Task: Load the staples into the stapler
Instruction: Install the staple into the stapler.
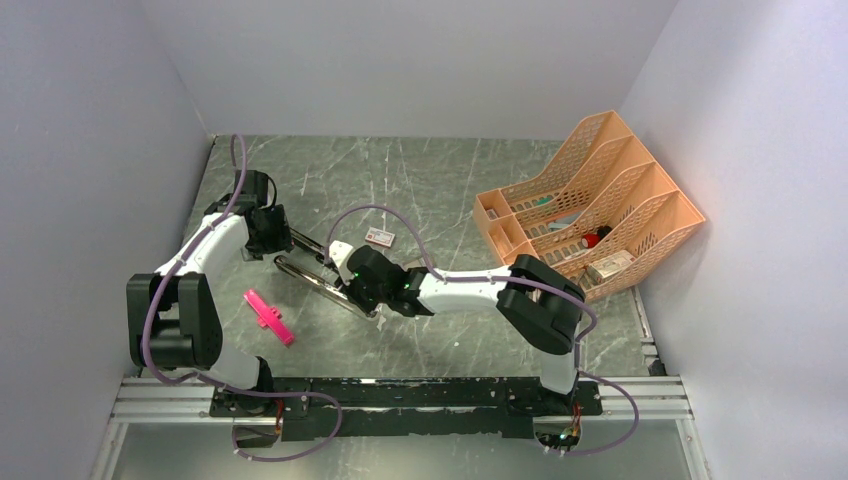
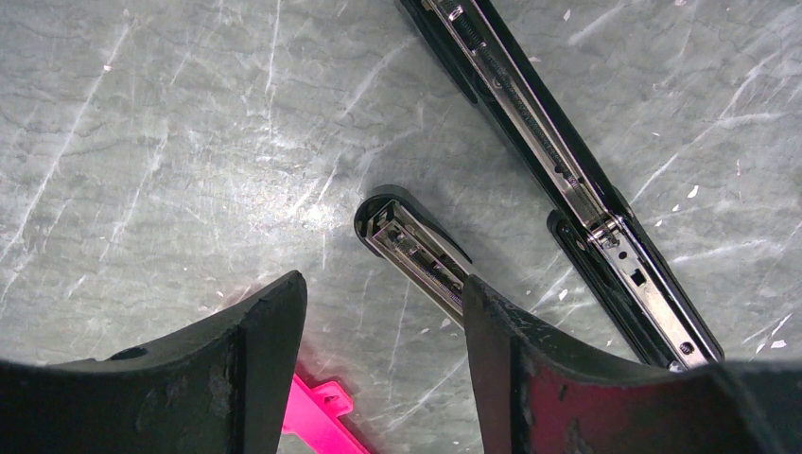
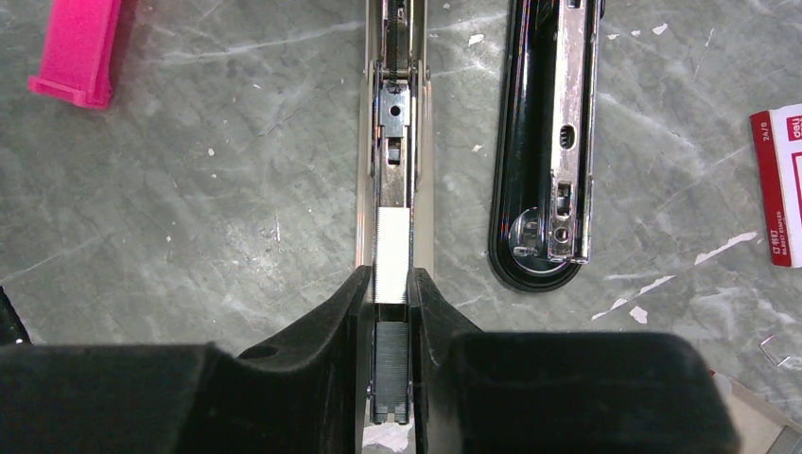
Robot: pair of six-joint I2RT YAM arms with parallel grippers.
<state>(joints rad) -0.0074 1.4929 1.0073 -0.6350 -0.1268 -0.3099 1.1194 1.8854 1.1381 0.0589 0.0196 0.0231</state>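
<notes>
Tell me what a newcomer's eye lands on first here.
The black stapler lies folded open mid-table, its chrome rail bared. The right gripper pinches a strip of staples over that rail. A bright pink plastic piece lies to the left, an orange file rack at the far right.

The left arm (image 1: 215, 245) and right arm (image 1: 462, 289) have white shells with boxy black joint housings, and a mauve cable (image 1: 378, 208) loops behind each gripper. The left gripper (image 2: 383, 303) has scuffed matte-black fingers (image 2: 255, 378), one smeared red inside. The right gripper (image 3: 390, 284) is plain black.
</notes>
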